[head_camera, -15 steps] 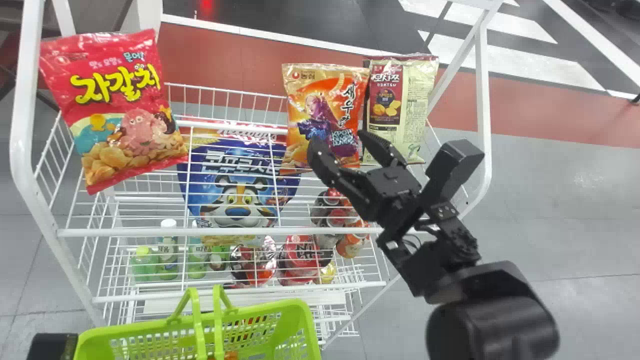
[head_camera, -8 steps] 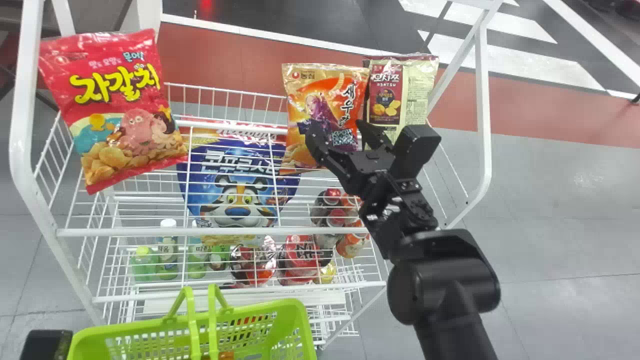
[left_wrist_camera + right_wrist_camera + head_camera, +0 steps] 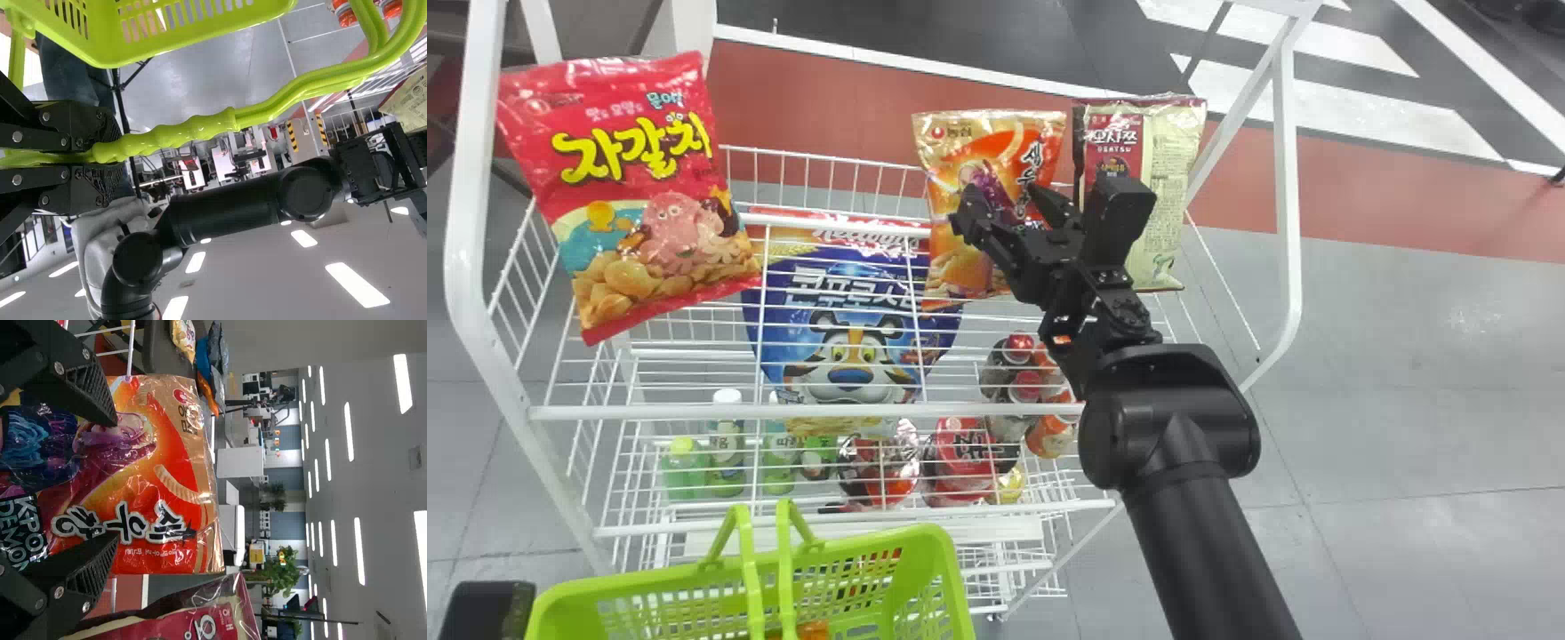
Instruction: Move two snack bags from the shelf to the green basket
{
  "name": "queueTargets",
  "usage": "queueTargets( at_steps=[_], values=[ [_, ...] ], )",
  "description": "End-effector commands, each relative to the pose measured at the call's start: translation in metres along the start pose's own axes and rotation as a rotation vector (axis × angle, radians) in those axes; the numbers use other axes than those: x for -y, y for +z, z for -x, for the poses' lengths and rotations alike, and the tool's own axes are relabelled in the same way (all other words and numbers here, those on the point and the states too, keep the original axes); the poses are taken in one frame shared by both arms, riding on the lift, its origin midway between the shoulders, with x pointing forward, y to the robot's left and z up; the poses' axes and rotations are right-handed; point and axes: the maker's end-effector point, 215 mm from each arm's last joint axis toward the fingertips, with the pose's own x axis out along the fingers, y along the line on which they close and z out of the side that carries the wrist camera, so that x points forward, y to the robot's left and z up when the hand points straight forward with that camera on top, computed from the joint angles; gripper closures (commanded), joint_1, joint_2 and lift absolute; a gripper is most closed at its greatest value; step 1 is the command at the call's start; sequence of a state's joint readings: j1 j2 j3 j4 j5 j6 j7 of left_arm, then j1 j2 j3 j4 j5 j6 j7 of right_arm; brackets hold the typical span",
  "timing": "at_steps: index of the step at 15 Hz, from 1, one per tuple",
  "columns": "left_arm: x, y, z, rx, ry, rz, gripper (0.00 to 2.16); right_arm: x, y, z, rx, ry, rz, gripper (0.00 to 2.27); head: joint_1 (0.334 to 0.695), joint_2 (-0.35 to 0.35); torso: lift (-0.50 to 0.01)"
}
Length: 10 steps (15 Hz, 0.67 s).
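Zero of two surely basketed: orange patch (image 3: 815, 630) inside green basket (image 3: 945, 573), seven o'clock, perhaps goods. Left gripper (image 3: 112, 157) pinches handle (image 3: 200, 130). Orange bag (image 3: 956, 258), shelf (image 3: 827, 412), twelve o'clock, awaits grasp; right gripper (image 3: 999, 191) spread.

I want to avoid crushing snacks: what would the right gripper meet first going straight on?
Probably the orange snack bag, which stands in front of the right gripper and its open jaws; whether they touch it is unclear.

Green bottles (image 3: 727, 462) close together, red floor band (image 3: 800, 98) — white stripes (image 3: 1352, 113) beyond — leafy plant (image 3: 280, 573), ceiling lights (image 3: 359, 550)
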<state>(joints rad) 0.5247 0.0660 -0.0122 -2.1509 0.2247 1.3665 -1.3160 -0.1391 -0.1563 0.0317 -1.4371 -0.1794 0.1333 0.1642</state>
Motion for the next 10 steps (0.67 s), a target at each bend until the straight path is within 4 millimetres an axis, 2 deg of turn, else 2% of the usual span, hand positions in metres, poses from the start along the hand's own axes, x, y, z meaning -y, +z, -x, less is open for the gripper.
queueTargets(
  at_steps=[1,2,3,7,10],
  values=[
    [-0.002,0.003,0.001,0.004,-0.001,0.000,2.11,-0.007,-0.021,-0.001,-0.071,0.014,-0.014,1.87,0.695,-0.323,-0.018],
    [-0.001,0.003,0.001,0.004,-0.003,0.000,2.11,-0.008,-0.025,0.000,-0.080,0.016,-0.015,2.09,0.695,-0.318,-0.018],
    [-0.002,0.003,0.001,0.004,-0.003,0.002,2.11,-0.009,-0.023,0.002,-0.078,0.018,-0.014,2.17,0.695,-0.314,-0.018],
    [-0.001,0.004,0.000,0.005,-0.001,-0.003,2.11,-0.020,-0.011,0.019,-0.060,0.037,-0.023,2.19,0.695,-0.308,-0.018],
    [0.000,0.004,-0.002,0.005,0.001,-0.003,2.11,-0.026,0.019,0.042,-0.031,0.056,-0.056,2.19,0.695,-0.307,-0.018]
  ],
)
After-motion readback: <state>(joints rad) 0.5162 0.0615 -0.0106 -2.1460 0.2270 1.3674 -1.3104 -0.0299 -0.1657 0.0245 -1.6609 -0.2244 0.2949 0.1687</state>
